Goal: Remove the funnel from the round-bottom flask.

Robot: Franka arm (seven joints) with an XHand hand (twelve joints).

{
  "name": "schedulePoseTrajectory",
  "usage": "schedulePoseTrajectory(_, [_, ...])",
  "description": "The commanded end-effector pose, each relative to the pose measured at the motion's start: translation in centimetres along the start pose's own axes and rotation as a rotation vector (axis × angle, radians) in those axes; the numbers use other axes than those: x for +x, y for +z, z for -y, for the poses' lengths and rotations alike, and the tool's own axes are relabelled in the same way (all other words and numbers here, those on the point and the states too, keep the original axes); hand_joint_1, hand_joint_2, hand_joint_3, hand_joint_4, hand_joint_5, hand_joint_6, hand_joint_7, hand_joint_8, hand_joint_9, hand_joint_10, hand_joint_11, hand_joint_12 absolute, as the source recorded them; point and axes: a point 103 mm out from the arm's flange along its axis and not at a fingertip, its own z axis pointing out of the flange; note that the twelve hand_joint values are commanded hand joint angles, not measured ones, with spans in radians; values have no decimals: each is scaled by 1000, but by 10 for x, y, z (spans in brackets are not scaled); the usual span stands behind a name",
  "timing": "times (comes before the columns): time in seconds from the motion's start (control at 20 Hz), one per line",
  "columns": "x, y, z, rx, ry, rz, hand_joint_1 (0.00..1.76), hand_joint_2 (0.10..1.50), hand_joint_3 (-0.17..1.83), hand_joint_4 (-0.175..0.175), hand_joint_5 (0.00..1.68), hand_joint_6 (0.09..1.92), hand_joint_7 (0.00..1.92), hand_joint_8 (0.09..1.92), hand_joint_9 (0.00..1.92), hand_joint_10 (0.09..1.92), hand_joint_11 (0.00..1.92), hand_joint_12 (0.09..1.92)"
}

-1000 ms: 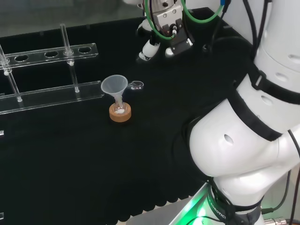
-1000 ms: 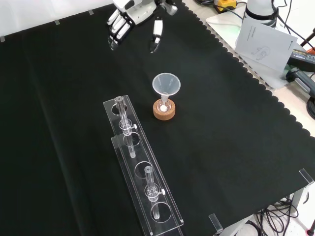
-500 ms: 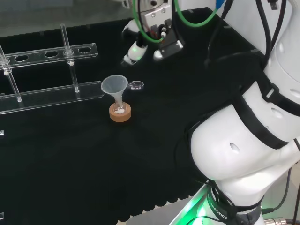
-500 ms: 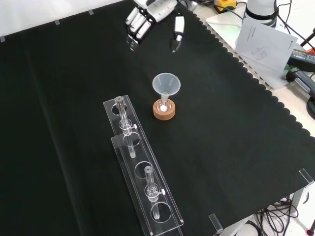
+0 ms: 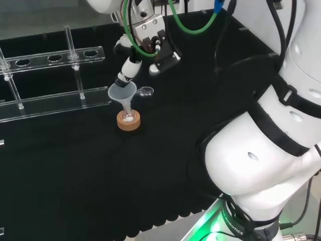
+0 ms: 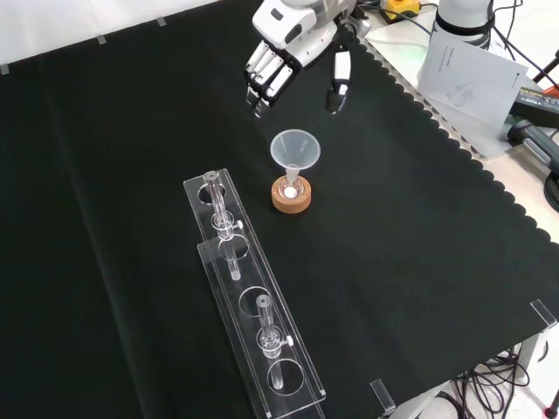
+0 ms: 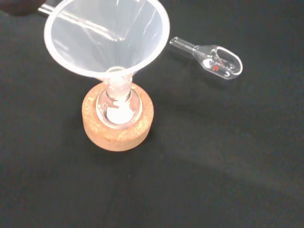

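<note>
Funnel (image 6: 295, 150) seated in flask (image 7: 118, 107) on cork ring (image 6: 291, 195). Hand (image 6: 293, 44) spread, empty, apparently above it. You should descend centred, pinch the rim, lift straight up.

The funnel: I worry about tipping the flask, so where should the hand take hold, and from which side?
Probably the funnel at its wide rim, from above: its stem sits upright in the flask, so the open hand can lift straight up.
</note>
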Motion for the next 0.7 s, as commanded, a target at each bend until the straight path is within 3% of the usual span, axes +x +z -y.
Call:
schedulePoseTrajectory(0.05, [18, 7, -7, 52, -12, 42, 565, 709, 247, -25, 165, 87, 0, 623, 211, 773, 311, 1465])
schedulePoseTrajectory(0.7, [35, 25, -16, 86, -8, 150, 560, 702, 213, -22, 121, 87, 0, 515, 150, 814, 284, 1490])
